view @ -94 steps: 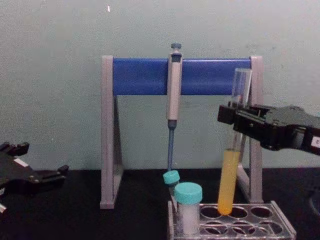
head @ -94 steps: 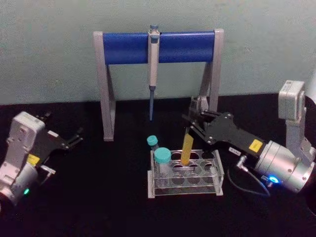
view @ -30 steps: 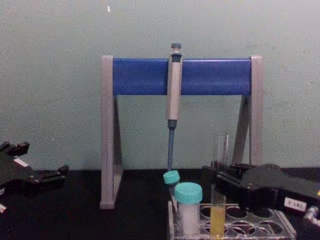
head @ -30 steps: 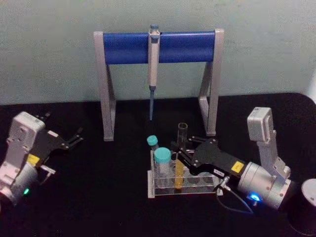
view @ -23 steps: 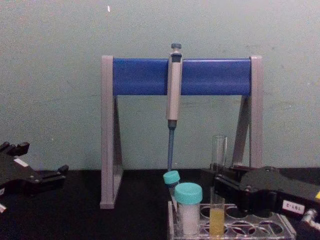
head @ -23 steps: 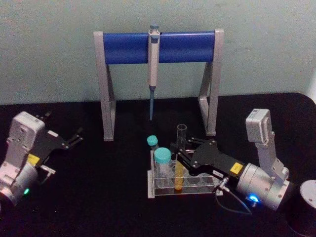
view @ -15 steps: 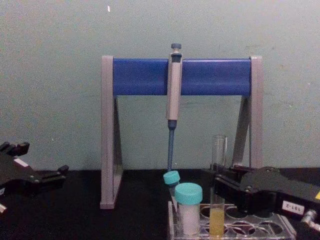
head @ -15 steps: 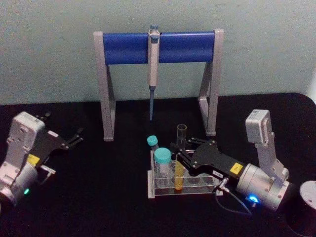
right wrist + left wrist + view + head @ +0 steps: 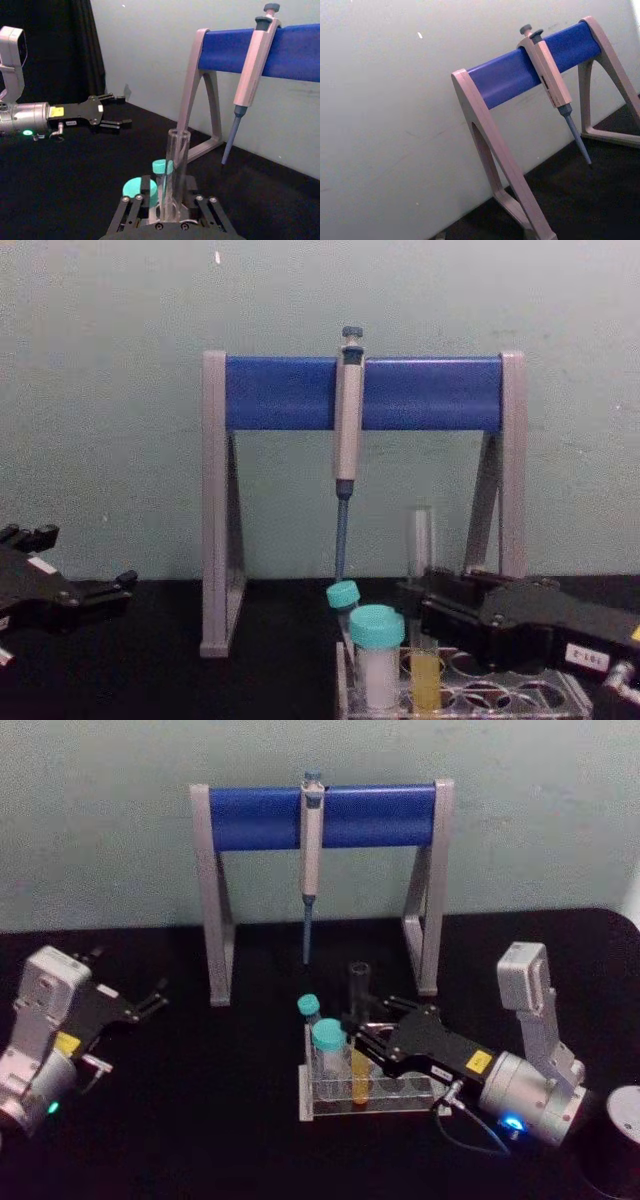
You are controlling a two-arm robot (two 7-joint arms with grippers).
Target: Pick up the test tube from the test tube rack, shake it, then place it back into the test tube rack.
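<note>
The test tube (image 9: 358, 1038) stands upright in the test tube rack (image 9: 374, 1097), its long axis vertical between the narrowly parted fingers of the right gripper (image 9: 362, 1038), while the left gripper (image 9: 150, 1000), jaws apart, sits parked well away.

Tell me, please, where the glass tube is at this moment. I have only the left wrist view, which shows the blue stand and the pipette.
Observer: The glass tube stands in a hole of the clear rack, beside a wide tube with a teal cap.
Operator: Is the right gripper near it?
Observer: Yes, the right gripper is at the tube's middle, just above the rack.
Operator: And the left gripper?
Observer: The left gripper rests open, far to the left of the rack.
</note>
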